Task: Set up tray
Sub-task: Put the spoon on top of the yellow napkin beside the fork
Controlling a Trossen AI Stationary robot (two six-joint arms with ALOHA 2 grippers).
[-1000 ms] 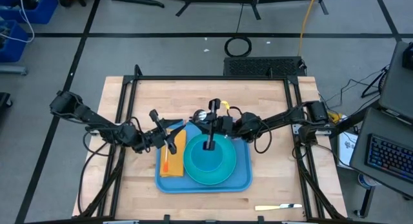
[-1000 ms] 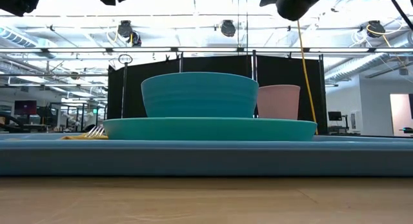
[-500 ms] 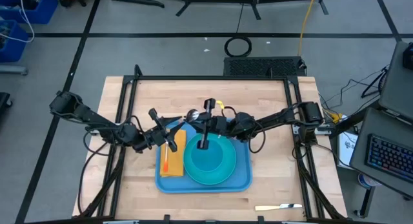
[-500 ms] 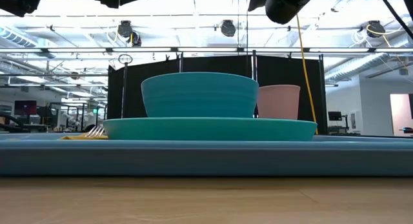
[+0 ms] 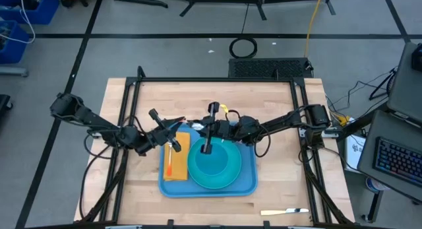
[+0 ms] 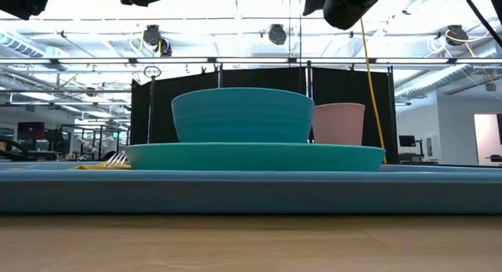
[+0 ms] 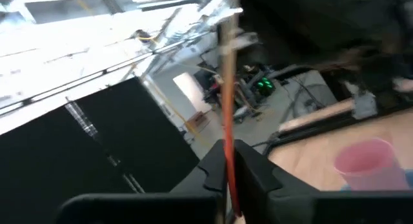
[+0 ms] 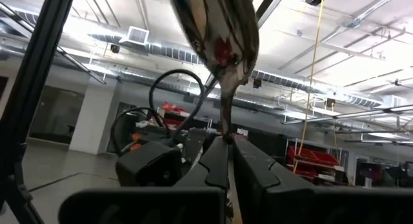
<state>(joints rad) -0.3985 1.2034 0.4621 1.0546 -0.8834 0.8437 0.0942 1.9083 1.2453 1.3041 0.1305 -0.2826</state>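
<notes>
Tray [image 5: 247, 183] — flat, long axis across table, plate [image 5: 231, 164] inside

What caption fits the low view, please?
Teal bowl on a teal plate on the tray, pink cup behind.

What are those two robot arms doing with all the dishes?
They are setting up a meal tray. The light-blue tray already holds a teal plate with a bowl on it, an orange napkin with a fork on it, and a pink cup. The right gripper is shut on a shiny spoon above the tray. The left gripper is shut on a thin, upright utensil; which utensil, I cannot tell.
</notes>
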